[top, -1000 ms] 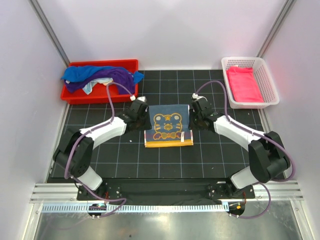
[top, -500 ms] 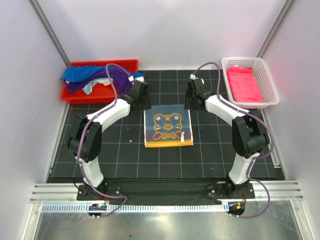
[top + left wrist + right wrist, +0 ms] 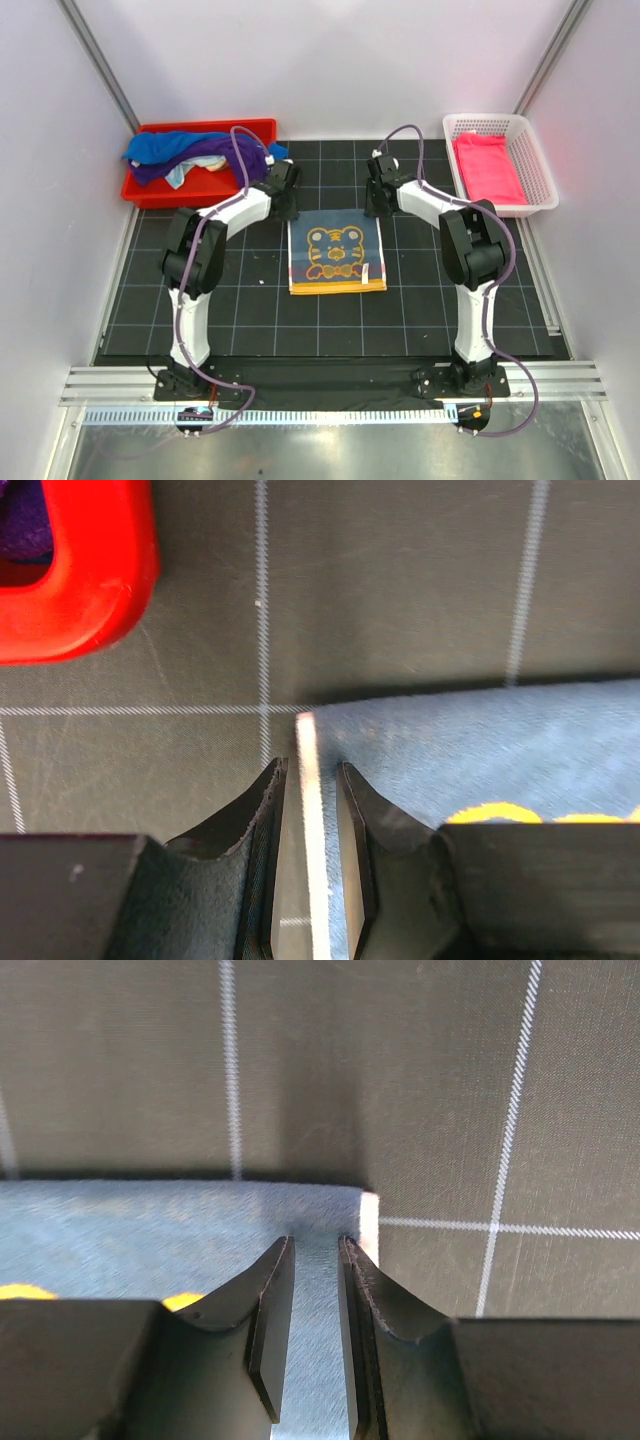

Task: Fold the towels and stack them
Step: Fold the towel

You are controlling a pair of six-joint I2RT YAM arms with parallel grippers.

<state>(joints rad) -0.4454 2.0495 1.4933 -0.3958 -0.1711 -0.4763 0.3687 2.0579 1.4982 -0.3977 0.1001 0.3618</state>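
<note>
A slate blue towel [image 3: 335, 250] with a yellow bear picture lies flat and folded on the black grid mat. My left gripper [image 3: 289, 207] hangs over its far left corner. In the left wrist view its jaws [image 3: 308, 772] stand narrowly open astride the towel's white edge [image 3: 305, 742], and mat shows in the gap. My right gripper [image 3: 377, 207] is over the far right corner. Its jaws [image 3: 316, 1244] are narrowly open above the flat blue cloth [image 3: 180, 1230]. Neither grips anything. Blue [image 3: 160, 146] and purple [image 3: 215, 152] towels lie heaped in the red bin. A hot pink towel [image 3: 487, 168] lies folded in the white basket.
The red bin [image 3: 205, 128] stands at the back left, its corner [image 3: 95, 590] close to my left gripper. The white mesh basket [image 3: 541, 178] stands at the back right. Grey walls close in the mat on three sides.
Both arms have reached farther back, from beside the towel's side edges to over its far corners. The towel has not moved.
</note>
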